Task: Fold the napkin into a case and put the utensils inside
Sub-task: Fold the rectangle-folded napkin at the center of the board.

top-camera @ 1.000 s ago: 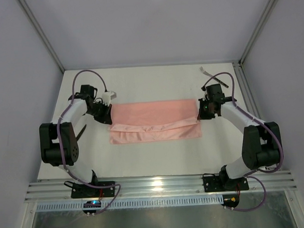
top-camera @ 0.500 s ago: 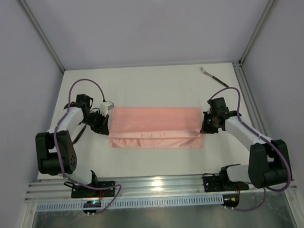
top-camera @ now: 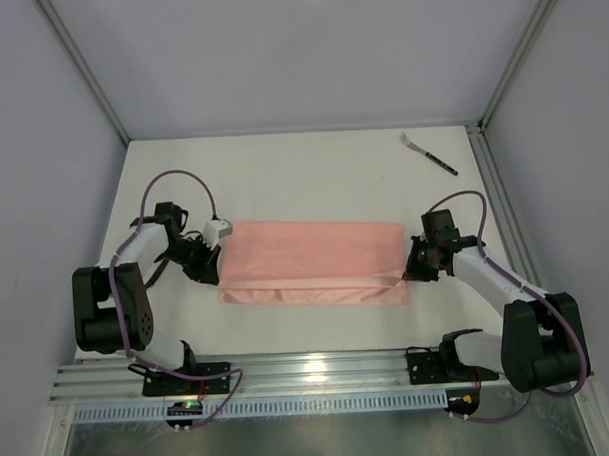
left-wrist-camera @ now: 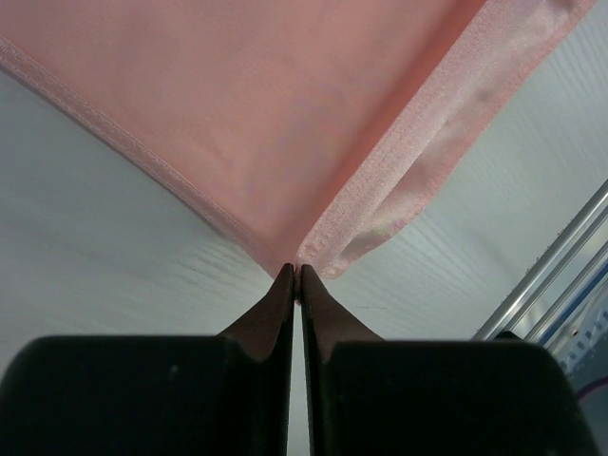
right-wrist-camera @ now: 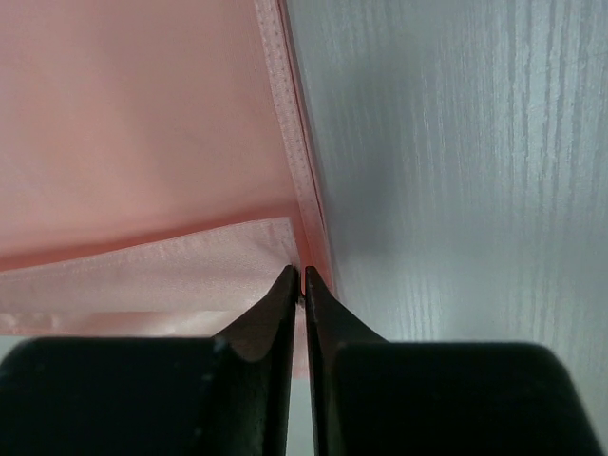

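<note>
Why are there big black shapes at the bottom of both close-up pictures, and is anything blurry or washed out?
Left wrist view: the shapes are the fingers of the left gripper, too near and dark for detail; napkin hem sharp, metal rails soft. Right wrist view: likewise the right gripper; table grain crisp. Top view: white glare on the rails, otherwise even light, faint shadows.

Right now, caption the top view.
Left pincer and right pincer pinch corners of the folded napkin; fork lies far right.
</note>
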{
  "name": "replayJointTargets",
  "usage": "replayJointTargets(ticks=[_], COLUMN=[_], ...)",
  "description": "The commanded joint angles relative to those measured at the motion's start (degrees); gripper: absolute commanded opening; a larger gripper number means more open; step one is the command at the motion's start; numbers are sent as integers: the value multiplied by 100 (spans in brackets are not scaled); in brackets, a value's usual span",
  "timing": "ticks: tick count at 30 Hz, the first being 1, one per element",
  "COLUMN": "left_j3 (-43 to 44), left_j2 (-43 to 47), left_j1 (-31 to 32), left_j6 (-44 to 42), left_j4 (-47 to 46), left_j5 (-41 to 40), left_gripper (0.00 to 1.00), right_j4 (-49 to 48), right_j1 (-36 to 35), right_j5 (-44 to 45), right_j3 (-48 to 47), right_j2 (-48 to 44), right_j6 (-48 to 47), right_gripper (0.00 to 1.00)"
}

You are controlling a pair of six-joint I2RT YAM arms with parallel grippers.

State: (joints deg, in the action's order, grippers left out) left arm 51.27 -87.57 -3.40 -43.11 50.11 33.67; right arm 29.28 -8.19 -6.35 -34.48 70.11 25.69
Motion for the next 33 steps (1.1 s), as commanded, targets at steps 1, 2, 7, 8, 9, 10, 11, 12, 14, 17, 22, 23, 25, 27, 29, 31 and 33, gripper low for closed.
replayJointTargets(ticks=[1,2,7,8,9,10,11,12,14,17,22,23,25,27,29,31,33], left_j3=[15,6,103,112,120,155,182,199,261,314,410,428,419,428,489,577,770], left_j2=[39,-14,-50,-41,-41,-41,-50,-58,-58,-23,12,3,-32,-58,-67,-58,-58], left_j1=[-47,-47,-38,-38,-38,-38,-38,-38,-38,-38,-38,-38,-38,-38,-38,-47,-73], left_j6=[-566,-601,-742,-769,-786,-839,-883,-935,-1128,-1401,-1831,-1945,-2034,-2174,-2262,-2307,-2333], left_j4=[175,175,210,210,210,271,324,385,605,904,1361,1466,1537,1668,1818,1932,2116], left_j5=[-62,-45,61,61,52,52,43,52,78,210,412,404,342,351,473,605,851], left_gripper=[6,6,13,14,16,18,20,21,25,27,27,27,26,26,26,27,27], right_j4=[-124,-98,402,473,535,553,518,431,10,-519,-993,-1046,-1196,-1266,-1293,-1258,-1197], right_j1=[1,1,-51,-226,-367,-559,-1014,-1279,-1763,-2318,-3179,-3294,-3601,-3794,-3892,-3997,-4077], right_j5=[55,64,606,878,1038,1309,1407,1495,1314,514,-163,-426,-551,-709,-876,-982,-1070], right_j3=[29,38,-269,-505,-646,-778,-1032,-1139,-1393,-1868,-3210,-3414,-3984,-4346,-4777,-5015,-4981], right_j2=[-15,-6,-452,-567,-655,-752,-744,-692,-273,736,2382,2620,3253,3805,4115,4458,4582], right_j6=[138,146,103,68,41,-46,-108,-161,-423,-670,-1039,-1170,-1259,-1251,-1242,-1242,-1251], right_gripper=[12,26,47,47,48,48,48,48,44,30,17,16,15,15,13,12,11])
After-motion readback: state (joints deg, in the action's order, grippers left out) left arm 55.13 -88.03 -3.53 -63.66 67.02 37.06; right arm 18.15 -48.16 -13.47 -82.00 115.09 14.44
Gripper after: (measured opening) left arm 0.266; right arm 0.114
